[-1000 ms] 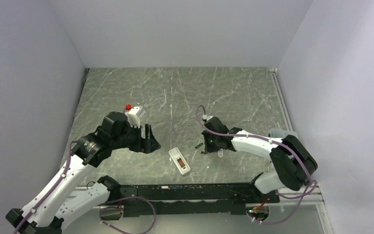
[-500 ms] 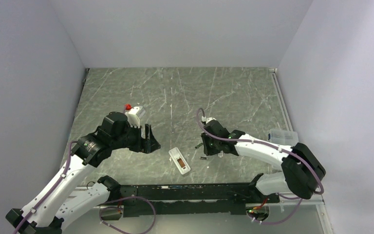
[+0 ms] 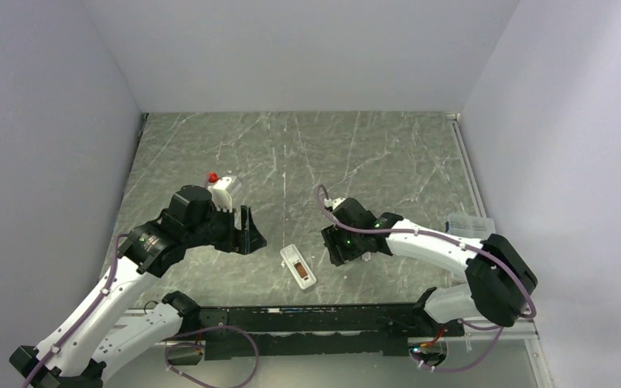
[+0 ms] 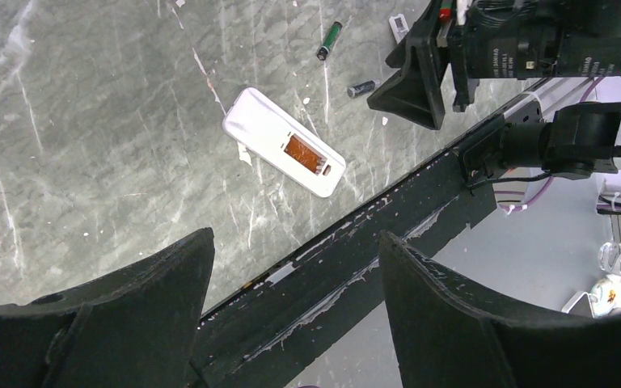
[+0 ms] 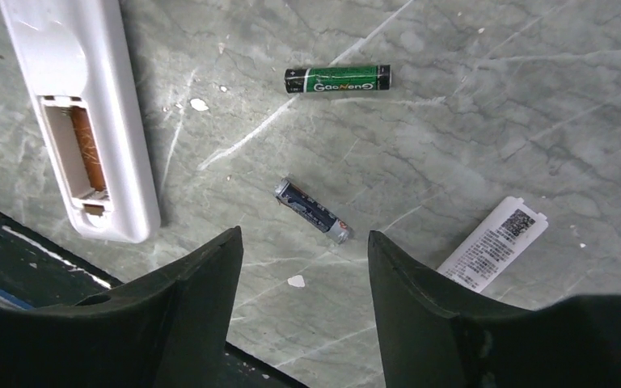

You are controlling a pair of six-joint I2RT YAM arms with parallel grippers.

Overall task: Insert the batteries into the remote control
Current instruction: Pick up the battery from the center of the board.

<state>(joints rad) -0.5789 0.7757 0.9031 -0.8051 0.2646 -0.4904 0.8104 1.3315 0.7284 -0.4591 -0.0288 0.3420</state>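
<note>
The white remote control [image 3: 297, 266] lies near the table's front edge with its brownish-orange recess [image 5: 89, 149] facing up and nothing in it. Two batteries lie loose on the marble to its right: a green one [image 5: 338, 78] and a dark blue one [image 5: 313, 212]. My right gripper [image 5: 303, 234] hangs open just over them, and the blue battery lies just beyond its fingertips. From above, the right gripper [image 3: 338, 247] hides both batteries. My left gripper [image 3: 252, 232] stands open, holds nothing and sits left of the remote [image 4: 283, 152].
A small white labelled cover [image 5: 493, 242] lies right of the blue battery. A clear plastic box [image 3: 469, 224] stands at the right edge of the table. The black rail [image 3: 315, 315] runs along the front edge, close to the remote.
My right gripper has opened from shut and risen a little, so it now covers the batteries in the top view. The left arm has not moved.
</note>
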